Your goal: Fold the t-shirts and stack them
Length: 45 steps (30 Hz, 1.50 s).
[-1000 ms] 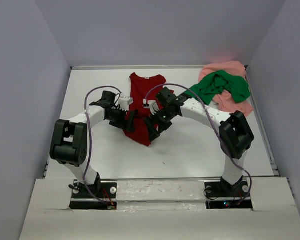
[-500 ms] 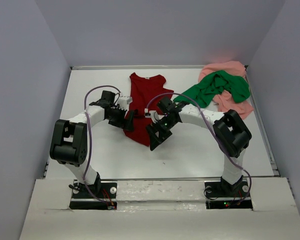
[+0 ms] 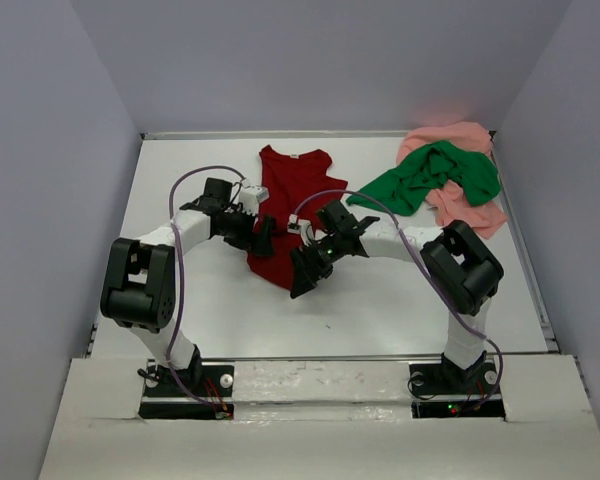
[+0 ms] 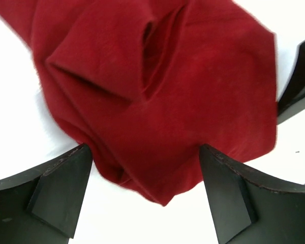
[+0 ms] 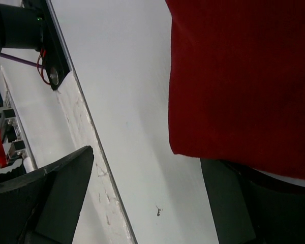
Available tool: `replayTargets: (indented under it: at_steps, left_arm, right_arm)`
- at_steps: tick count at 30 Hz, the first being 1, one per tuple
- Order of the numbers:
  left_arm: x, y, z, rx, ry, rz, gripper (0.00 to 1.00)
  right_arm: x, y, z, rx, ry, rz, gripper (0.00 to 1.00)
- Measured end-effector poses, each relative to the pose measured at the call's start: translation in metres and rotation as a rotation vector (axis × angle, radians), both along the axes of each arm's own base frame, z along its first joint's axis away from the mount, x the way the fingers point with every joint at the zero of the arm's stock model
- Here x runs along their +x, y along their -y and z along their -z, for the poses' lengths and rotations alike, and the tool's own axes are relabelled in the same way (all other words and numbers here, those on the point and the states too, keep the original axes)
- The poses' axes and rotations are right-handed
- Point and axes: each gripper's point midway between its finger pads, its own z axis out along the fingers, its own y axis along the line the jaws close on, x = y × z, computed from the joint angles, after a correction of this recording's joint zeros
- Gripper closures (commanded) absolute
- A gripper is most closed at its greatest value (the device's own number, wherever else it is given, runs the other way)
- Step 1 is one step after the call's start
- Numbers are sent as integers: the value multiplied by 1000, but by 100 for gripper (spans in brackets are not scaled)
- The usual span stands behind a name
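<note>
Red t-shirt point(image 3: 290, 195) rumpled centrally, green t-shirt point(image 3: 438, 176) atop pink t-shirt point(image 3: 458, 134)

A white desk point(image 3: 380, 310) is enclosed by grey-blue walls point(image 3: 320, 60) at left, far and right. A small dark speck point(image 3: 327, 322) marks its near middle; a pale board point(image 3: 320, 440) lies along the near edge.

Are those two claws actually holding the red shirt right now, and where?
Nothing is gripped. The left end effector and right end effector both stand open at the near end of the dark red t-shirt, neither pinching it.
</note>
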Motion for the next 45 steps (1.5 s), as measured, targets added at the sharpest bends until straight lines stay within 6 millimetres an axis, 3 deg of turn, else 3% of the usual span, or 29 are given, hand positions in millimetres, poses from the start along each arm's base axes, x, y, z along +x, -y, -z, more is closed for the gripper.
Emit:
replayTargets:
  at_steps: [7, 10, 11, 12, 14, 15, 16, 18, 28, 32, 36, 41, 45]
  left_arm:
    - [0, 16, -7, -63, 30, 60, 7]
    - [1, 20, -4, -71, 28, 75, 12]
    - [1, 21, -1, -72, 25, 78, 18]
    - [1, 22, 1, -71, 21, 80, 30]
    - [1, 22, 5, -69, 13, 83, 44]
    - [1, 22, 7, -68, 12, 83, 53]
    - [1, 22, 8, -67, 10, 84, 75]
    - [1, 22, 10, -67, 12, 91, 100]
    - [-1, 24, 8, -76, 5, 88, 100]
    - [6, 26, -5, -83, 13, 79, 100]
    - [37, 35, -46, -108, 96, 69, 100]
    - [96, 50, -119, -164, 278, 53, 100]
    - [139, 62, -146, -191, 342, 37, 100]
  right_arm:
    - [21, -12, -8, 70, 130, 36, 13]
    - [29, -13, -15, 83, 187, 61, 20]
    - [33, -13, -17, 86, 209, 74, 46]
    - [35, -13, -18, 89, 223, 81, 68]
    - [42, -15, -20, 92, 250, 101, 100]
    - [45, -15, -20, 88, 261, 113, 100]
    - [47, -15, -19, 82, 263, 125, 100]
    - [49, -15, -18, 72, 269, 139, 100]
    - [55, -6, -6, 7, 281, 179, 100]
    - [64, -3, -11, -7, 297, 195, 100]
    - [101, -4, -45, 36, 363, 250, 100]
    - [175, 6, -108, 126, 484, 368, 100]
    - [227, 20, -129, 151, 532, 442, 100]
